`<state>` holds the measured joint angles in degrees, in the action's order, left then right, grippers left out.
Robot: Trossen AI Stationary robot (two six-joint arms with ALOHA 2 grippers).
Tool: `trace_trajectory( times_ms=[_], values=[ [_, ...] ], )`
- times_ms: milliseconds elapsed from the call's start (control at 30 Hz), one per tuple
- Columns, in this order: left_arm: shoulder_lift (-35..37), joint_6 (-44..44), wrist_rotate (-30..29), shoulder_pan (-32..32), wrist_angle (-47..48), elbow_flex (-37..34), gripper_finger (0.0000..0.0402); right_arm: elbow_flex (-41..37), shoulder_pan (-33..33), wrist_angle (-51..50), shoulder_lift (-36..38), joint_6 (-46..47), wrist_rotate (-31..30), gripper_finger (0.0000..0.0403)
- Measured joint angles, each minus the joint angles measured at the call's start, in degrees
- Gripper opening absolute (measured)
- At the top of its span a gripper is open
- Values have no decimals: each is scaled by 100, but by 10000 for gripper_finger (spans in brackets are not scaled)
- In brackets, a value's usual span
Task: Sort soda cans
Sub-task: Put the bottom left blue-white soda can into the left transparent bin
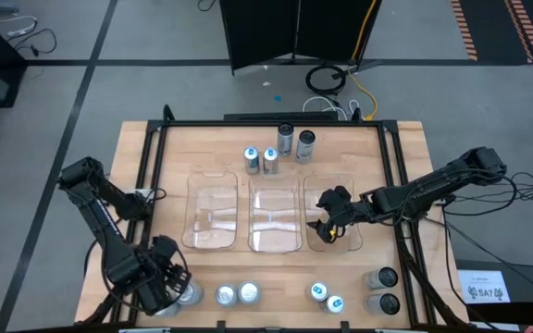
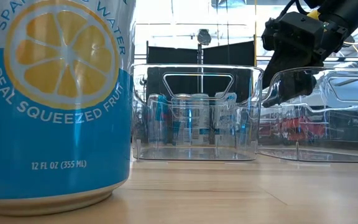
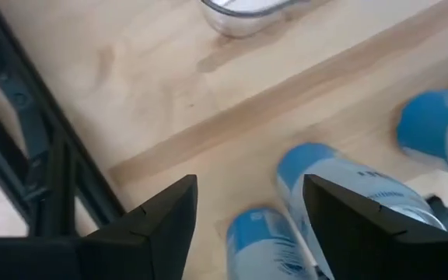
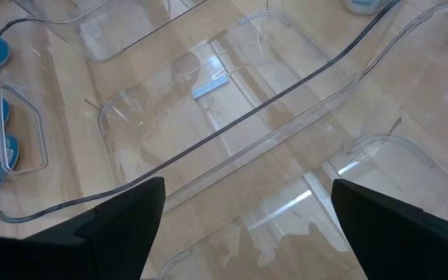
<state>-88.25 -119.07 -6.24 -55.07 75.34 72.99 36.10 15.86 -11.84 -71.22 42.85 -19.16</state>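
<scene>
Three clear bins (image 1: 276, 217) sat side by side across the middle of the bench (image 1: 146, 157), and we saw nothing lying in any of them. Twelve cans stood round them in pairs and small groups. At the far edge we had two blue-topped cans (image 1: 260, 159) and, beside them, two dark cans (image 1: 295, 141). Along the near edge, working from the left corner, came the silver cans (image 1: 236, 294), then another blue-topped pair (image 1: 326, 296), then two dark ones (image 1: 382, 289) towards the right corner.

Down at that near left corner, the left gripper (image 1: 167, 285) hung right over the end silver can (image 1: 189, 294), fingers spread apart and clutching nothing; through its wrist camera we caught blue-and-white cans (image 3: 341, 194) lying just past the fingertips (image 3: 169, 210).

Over on the right, the right gripper (image 1: 331, 222) hovered above the right-hand bin (image 1: 352, 242), its fingers likewise parted with nothing between them, and its wrist camera looked slantwise down at bare plastic walls (image 4: 232, 124) and wood.

In the low view one lemon-printed can (image 2: 55, 99) loomed large at the near edge.
</scene>
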Motion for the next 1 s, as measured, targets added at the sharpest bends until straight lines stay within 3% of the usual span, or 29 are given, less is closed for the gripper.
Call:
trace_trajectory(
  times_ms=[133, 367, 533, 667, 1000],
  values=[
    [0, 139, -67, -6, -175, 0, 281, 0, -1, 0, 2, -1, 0, 361],
    [0, 120, -113, -2, -178, 0, 391, 0, -2, -1, 2, 0, 0, 361],
    [0, 284, -230, -2, -235, 2, 385, 0, -2, 0, 2, -2, 0, 361],
    [0, 443, 187, -10, -241, 2, 384, 0, -2, 0, 2, 0, 0, 361],
    [4, 398, 474, -13, -203, 0, 384, 1, -2, 0, 2, -2, 0, 361]
  ],
)
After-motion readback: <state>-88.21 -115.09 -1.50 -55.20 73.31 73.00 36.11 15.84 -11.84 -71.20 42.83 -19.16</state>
